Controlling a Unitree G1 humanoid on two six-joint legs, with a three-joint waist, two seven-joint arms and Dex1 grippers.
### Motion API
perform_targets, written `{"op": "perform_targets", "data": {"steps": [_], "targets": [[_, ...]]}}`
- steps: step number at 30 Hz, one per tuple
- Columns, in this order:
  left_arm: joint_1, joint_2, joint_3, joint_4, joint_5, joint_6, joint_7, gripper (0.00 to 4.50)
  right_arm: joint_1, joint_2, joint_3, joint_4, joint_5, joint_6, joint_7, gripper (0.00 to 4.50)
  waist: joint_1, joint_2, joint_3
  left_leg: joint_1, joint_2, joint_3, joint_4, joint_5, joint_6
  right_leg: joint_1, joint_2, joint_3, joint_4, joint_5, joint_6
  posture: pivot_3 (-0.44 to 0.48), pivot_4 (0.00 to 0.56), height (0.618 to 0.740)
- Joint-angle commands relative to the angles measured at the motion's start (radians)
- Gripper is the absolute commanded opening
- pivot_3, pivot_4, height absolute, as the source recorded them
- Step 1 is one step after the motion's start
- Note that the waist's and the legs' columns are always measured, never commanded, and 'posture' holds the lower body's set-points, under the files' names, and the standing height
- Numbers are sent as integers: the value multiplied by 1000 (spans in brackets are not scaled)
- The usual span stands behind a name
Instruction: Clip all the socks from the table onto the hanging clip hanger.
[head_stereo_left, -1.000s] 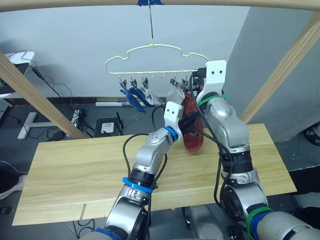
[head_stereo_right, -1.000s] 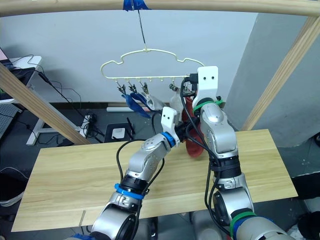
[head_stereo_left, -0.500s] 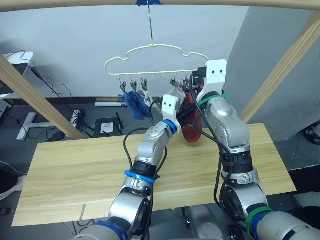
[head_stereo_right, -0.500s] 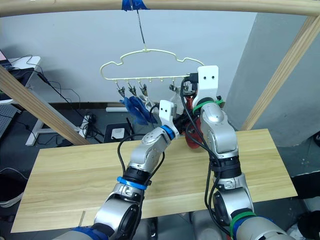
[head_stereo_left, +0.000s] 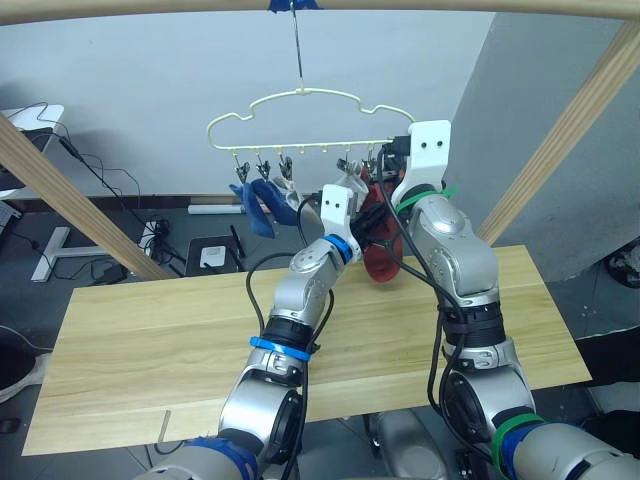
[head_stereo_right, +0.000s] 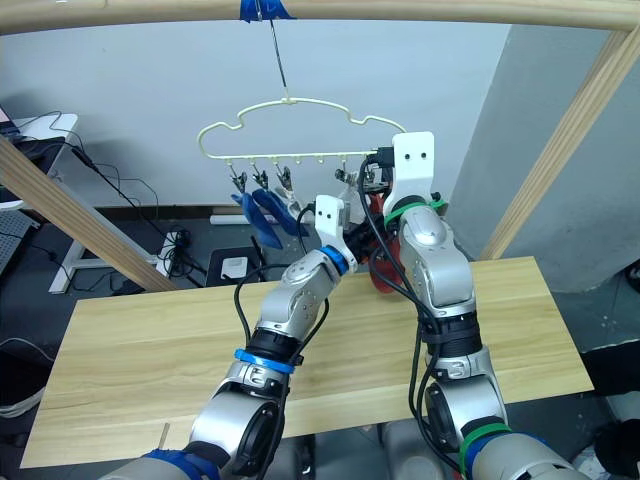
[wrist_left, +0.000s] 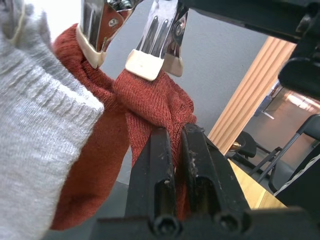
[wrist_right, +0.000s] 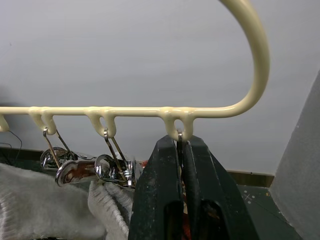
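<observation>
The pale yellow clip hanger (head_stereo_left: 300, 96) hangs by its hook from the top pole. Two blue socks (head_stereo_left: 256, 198) and grey socks (head_stereo_left: 298, 204) hang from its left and middle clips. In the left wrist view one rust red sock (wrist_left: 82, 150) hangs from a silver clip. My left gripper (wrist_left: 172, 131) is shut on a second rust red sock (wrist_left: 160, 100), whose top edge sits at the cream pads of the neighbouring clip (wrist_left: 147, 62). My right gripper (wrist_right: 179, 141) is shut on the rightmost clip, just under the hanger bar (wrist_right: 130, 111). The table (head_stereo_left: 150, 340) lies below both arms.
Thick wooden poles slant up on the left (head_stereo_left: 60, 185) and right (head_stereo_left: 570, 140), and one runs across the top (head_stereo_left: 450, 6). Behind the table, cables and a power strip (head_stereo_left: 215, 252) lie on the dark floor. A grey sock (wrist_left: 35, 150) hangs close beside my left gripper.
My left arm has moved only slightly, keeping the red sock up at the clips. The hanger and its blue socks have swung slightly. My right gripper has stayed at the right end of the bar.
</observation>
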Motion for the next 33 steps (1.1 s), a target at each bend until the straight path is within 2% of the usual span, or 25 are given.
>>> {"op": "perform_targets", "data": {"steps": [1, 3, 7, 11, 15, 22, 27, 29, 30, 33], "targets": [[-45, -28, 4, -5, -10, -32, -1, 5, -6, 9, -8, -61, 15, -9, 0, 252, 0, 0, 0, 0, 0, 0, 0, 0, 0, 0, 0, 0, 0, 0, 0, -252, 235, 740], [-54, -30, 6, 3, -11, -37, -3, 0, -5, 12, -9, -63, 17, -10, 0, 773, 0, 0, 0, 0, 0, 0, 0, 0, 0, 0, 0, 0, 0, 0, 0, -252, 235, 740], [-67, -33, 9, 19, -14, -47, -5, 0, -2, 16, -10, -72, 19, -7, -1, 2369, 0, 0, 0, 0, 0, 0, 0, 0, 0, 0, 0, 0, 0, 0, 0, -252, 235, 740], [-82, -33, 20, 38, -20, -42, 0, 0, -4, 14, -9, -89, 21, 7, -6, 3756, 0, 0, 0, 0, 0, 0, 0, 0, 0, 0, 0, 0, 0, 0, 0, -252, 235, 740], [-88, -24, 16, 51, -4, -37, -1, 0, 3, 9, -10, -129, 28, 36, -1, 3756, 0, 0, 0, 0, 0, 0, 0, 0, 0, 0, 0, 0, 0, 0, 0, -250, 231, 740], [-24, 50, -62, -6, 56, -43, -94, 2077, 76, -31, 27, -290, 74, 127, 83, 3782, -1, 0, 0, 0, 0, 0, 0, 0, 0, 0, 0, 0, 0, 0, 0, -242, 226, 740], [108, 173, -143, -176, 81, -12, -219, 3596, 161, -136, 76, -429, 116, 148, 220, 3782, -2, 0, 0, 0, 0, -1, 0, 0, 0, 0, 0, 0, 1, 0, 0, -238, 219, 740], [157, 228, -164, -256, 78, 6, -262, 4259, 187, -186, 91, -468, 130, 152, 274, 4381, -3, 0, 0, 0, 0, -1, 0, 0, 0, 0, 0, 0, 1, 0, 0, -238, 218, 740], [197, 281, -160, -328, 68, 24, -292, 4471, 205, -233, 97, -489, 145, 152, 322, 4500, -3, 0, 0, 0, 0, -1, 0, 0, 0, 0, 0, 0, 1, 0, 0, -238, 217, 740], [286, 442, -114, -507, 28, 93, -364, 4471, 240, -353, 91, -513, 183, 136, 448, 4500, -5, 0, 0, 1, 0, -1, 0, 0, 0, 0, 0, 0, 1, 0, 0, -228, 215, 740]]}}
